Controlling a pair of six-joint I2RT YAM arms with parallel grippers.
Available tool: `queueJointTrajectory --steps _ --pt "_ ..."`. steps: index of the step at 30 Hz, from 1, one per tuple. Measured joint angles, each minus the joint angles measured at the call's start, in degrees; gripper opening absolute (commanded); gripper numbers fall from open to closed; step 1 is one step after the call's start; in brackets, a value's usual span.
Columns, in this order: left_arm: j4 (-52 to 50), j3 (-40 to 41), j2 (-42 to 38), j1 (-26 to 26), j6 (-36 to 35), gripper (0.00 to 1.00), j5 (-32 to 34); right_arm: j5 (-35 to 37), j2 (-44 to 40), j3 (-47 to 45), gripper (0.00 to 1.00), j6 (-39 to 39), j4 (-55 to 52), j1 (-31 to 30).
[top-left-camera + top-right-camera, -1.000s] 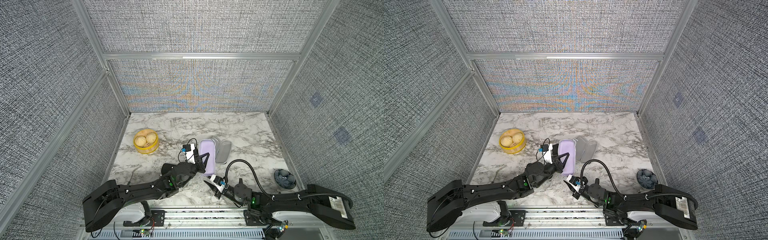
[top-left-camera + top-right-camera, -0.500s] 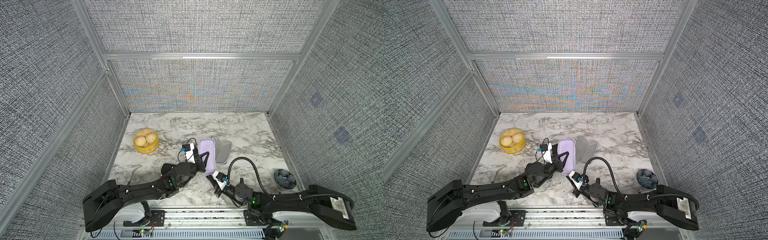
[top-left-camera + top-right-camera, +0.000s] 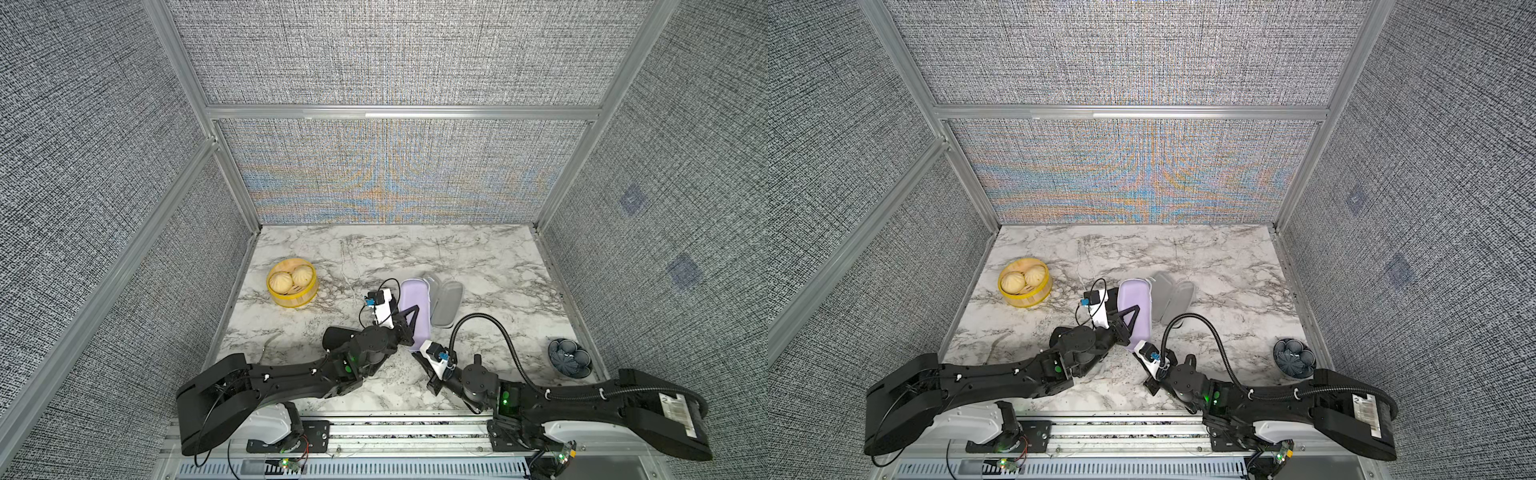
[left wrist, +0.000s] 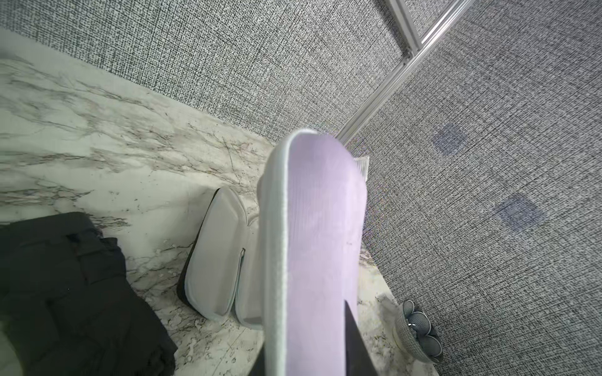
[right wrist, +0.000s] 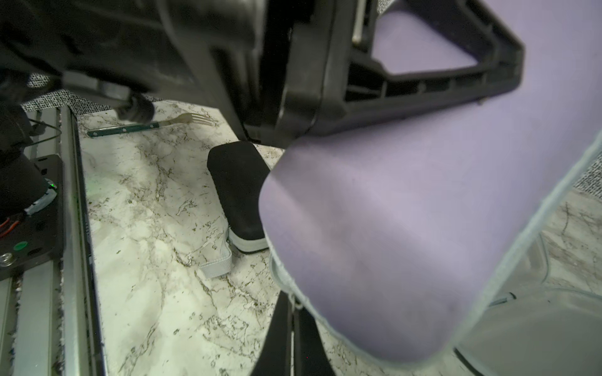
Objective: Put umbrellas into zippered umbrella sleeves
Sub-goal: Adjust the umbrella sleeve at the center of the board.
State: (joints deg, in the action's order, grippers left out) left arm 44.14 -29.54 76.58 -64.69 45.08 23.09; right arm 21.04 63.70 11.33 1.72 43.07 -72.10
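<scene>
Left wrist view, lavender sleeve (image 4: 319,244), pale-grey edging

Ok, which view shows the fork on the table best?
The right wrist view: the fork lies whole, handle and tines distinct. In both top views it is a faint sliver. The left wrist view does not show it.
</scene>
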Motion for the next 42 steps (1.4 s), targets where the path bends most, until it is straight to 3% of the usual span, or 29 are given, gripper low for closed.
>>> queueJointTrajectory --steps 11,18,26,34,42 --pt "2.49 0.55 10.45 -4.04 4.66 0.0 5.07 -2.01 2.19 -2.12 0.0 9.49 -6.12 -0.17" --pt "5.66 1.01 17.59 -5.35 10.73 0.0 4.81 -3.65 -2.91 -2.47 0.0 19.65 -18.91 -0.15" --pt "18.95 4.35 28.79 -6.38 18.62 0.15 0.72 -7.58 -4.44 -2.36 0.0 25.46 -30.1 -0.15" --pt "24.15 5.44 32.57 -6.75 19.87 0.42 1.16 -7.5 1.92 -0.76 0.0 27.54 -26.97 0.07" --pt "32.11 8.37 35.23 -7.3 20.2 0.6 -0.09 -5.79 0.72 -1.36 0.0 28.33 -27.47 0.15"
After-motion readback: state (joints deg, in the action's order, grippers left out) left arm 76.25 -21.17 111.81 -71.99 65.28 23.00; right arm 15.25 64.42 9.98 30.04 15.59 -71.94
